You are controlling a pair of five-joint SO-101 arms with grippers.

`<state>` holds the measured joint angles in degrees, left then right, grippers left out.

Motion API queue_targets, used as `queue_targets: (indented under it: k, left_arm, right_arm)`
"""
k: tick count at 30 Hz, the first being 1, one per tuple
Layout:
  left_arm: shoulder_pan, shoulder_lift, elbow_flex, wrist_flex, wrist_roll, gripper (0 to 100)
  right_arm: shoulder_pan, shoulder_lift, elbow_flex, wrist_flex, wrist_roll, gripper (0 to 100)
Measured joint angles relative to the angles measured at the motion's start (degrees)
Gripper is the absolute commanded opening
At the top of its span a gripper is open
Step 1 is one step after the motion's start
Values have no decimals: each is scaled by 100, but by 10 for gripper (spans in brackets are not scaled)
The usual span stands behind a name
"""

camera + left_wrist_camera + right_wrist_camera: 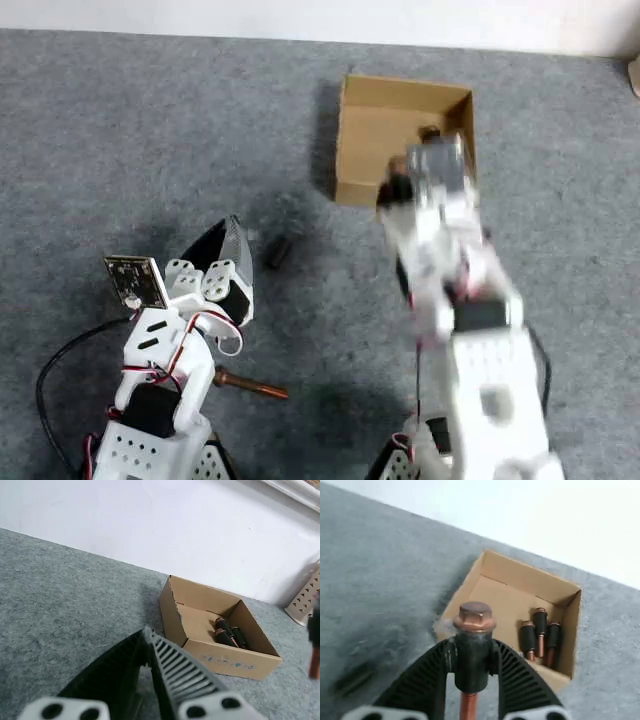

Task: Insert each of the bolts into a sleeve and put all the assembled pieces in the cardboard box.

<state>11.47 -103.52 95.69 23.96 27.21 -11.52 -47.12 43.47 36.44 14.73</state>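
My right gripper [472,652] is shut on a black sleeve with a copper bolt [474,621] through it, held upright just short of the cardboard box [495,587]. In the high view this gripper [398,190] hangs at the box's near wall [356,190]. Three assembled pieces [540,636] lie inside the box at one side wall. A loose black sleeve [277,250] lies on the carpet, and a bare copper bolt [250,385] lies by the left arm's base. My left gripper [235,238] is shut on nothing, close to the loose sleeve; its tips [147,634] point toward the box [220,657].
Grey carpet covers the table. A white wall runs behind the box. A pale perforated object [306,602] stands at the far right near the wall. Open carpet lies left of the box and between the arms.
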Motion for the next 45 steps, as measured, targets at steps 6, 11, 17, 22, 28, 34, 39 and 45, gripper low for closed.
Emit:
queue_targets:
  k: [6, 11, 17, 22, 28, 34, 39, 45]
  left_arm:
    - [9, 0, 0, 0, 0, 7]
    - [18, 0, 0, 0, 0, 7]
    - [18, 0, 0, 0, 0, 7]
    - [18, 0, 0, 0, 0, 7]
    - [149, 0, 0, 0, -79, 7]
    - [193, 0, 0, 0, -202, 7]
    - [185, 0, 0, 0, -202, 7]
    - [185, 0, 0, 0, -202, 7]
  right_arm:
    - [264, 4202, -4149, 1530, 62, 5]
    - [527, 7508, -7780, 2910, 62, 5]
    - [545, 10673, -11464, 3930, 70, 5]
    - [536, 12484, -13451, 4378, 70, 5]
    - [536, 12958, -13943, 4501, 70, 7]
    - [536, 12914, -13978, 4519, 62, 114]
    - [554, 12492, -13952, 4985, 53, 138]
    - [545, 11235, -13952, 5442, 53, 138]
